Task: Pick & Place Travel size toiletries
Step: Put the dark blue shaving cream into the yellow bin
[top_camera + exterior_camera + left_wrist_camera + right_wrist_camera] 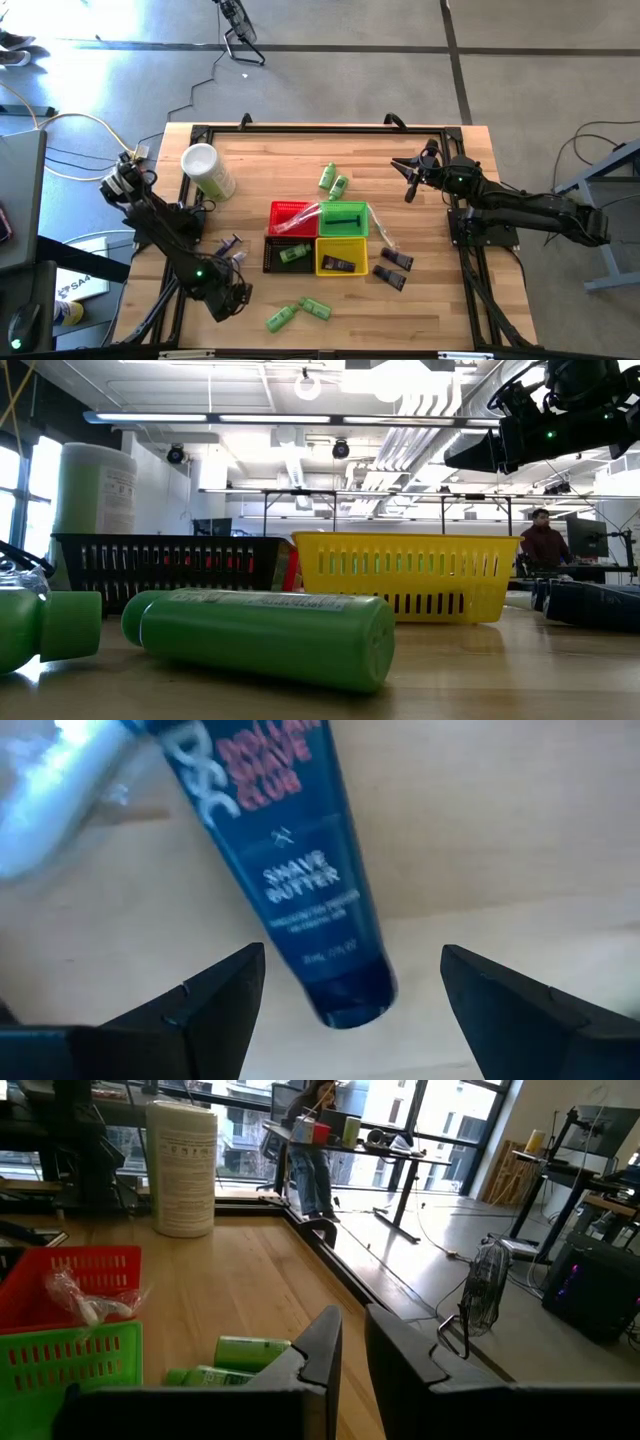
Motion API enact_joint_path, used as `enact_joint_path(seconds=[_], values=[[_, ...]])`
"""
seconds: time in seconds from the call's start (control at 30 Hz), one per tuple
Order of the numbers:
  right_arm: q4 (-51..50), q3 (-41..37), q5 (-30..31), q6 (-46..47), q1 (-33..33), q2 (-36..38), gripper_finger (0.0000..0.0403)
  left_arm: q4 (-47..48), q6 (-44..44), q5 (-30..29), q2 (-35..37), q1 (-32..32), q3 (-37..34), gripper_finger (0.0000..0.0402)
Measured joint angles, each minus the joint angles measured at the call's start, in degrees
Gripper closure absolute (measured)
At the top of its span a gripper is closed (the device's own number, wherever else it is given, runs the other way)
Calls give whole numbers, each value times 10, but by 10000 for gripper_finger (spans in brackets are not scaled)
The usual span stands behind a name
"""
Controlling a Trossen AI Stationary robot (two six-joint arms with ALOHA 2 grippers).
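A dark blue tube (300, 870) lies flat on the wooden table (440, 300), left of the baskets, its cap end (350, 1005) between the fingers of my left gripper (350, 1010). That gripper (230, 270) points down over the tube (231, 243), open and touching nothing. A clear packet (60, 790) lies beside the tube. Two green bottles (298, 312) lie near the front edge, two more (333, 181) lie behind the baskets, and dark tubes (393, 268) lie right of the baskets. My right gripper (410, 180) waits at the far right, shut and empty.
Red (290, 216), green (343, 219), black (290, 256) and yellow (341, 256) baskets stand together mid-table, with items inside. A white canister stands at the far left. Bare wood lies in front of the baskets and at the far middle.
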State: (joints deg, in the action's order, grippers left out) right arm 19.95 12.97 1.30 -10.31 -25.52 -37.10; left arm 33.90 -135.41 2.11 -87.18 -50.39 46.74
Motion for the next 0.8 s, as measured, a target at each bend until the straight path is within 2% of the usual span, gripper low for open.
enact_joint_path(seconds=[0.8], values=[[0,0,0,1,0,0,363,3,0,0,-16,-3,0,105]])
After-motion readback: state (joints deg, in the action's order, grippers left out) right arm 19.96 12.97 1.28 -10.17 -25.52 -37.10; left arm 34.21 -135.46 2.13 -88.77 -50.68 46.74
